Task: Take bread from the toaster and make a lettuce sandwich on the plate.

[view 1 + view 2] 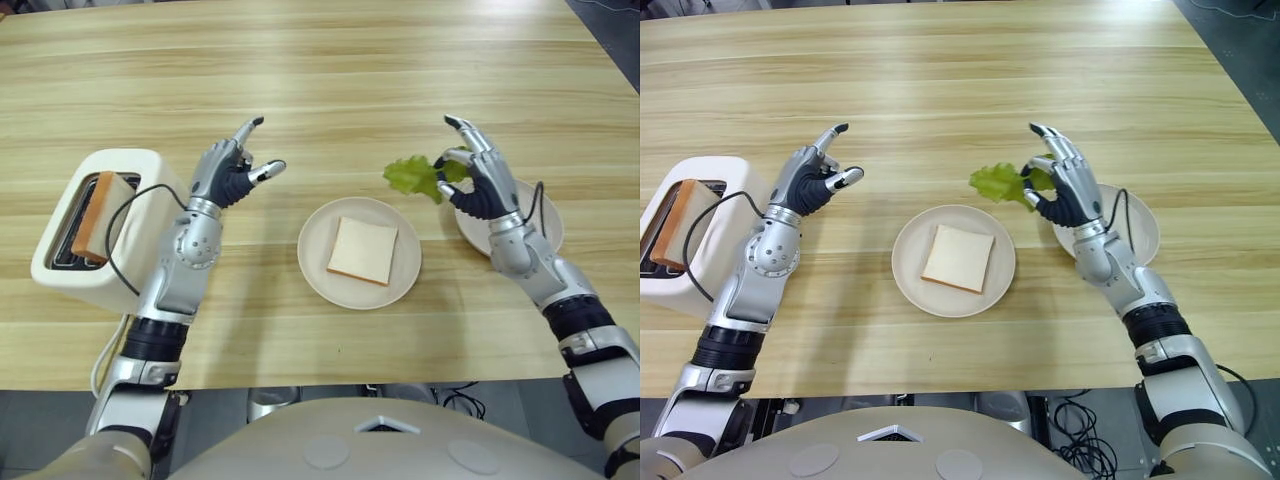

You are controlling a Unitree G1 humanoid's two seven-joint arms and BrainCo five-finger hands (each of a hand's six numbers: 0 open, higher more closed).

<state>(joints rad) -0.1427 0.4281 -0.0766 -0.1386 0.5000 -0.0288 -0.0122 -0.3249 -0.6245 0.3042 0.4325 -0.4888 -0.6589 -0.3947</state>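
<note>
A white slice of bread (362, 250) lies flat in the middle of the round cream plate (306, 255) on the wooden table (330, 70). At about 1 o'clock from the plate, the right hand (482, 185) holds a green lettuce leaf (412, 176) pinched between thumb and fingertips, raised above the tabletop, the remaining fingers stretched upward. Beneath that hand, at 3 o'clock from the plate, sits a second cream dish (552, 230). At 9 o'clock stands the cream toaster (120, 170) with a toasted slice (97, 215) upright in its slot. The left hand (228, 172) hovers at 10 o'clock between toaster and plate, only thumb and index finger extended and holding nothing
</note>
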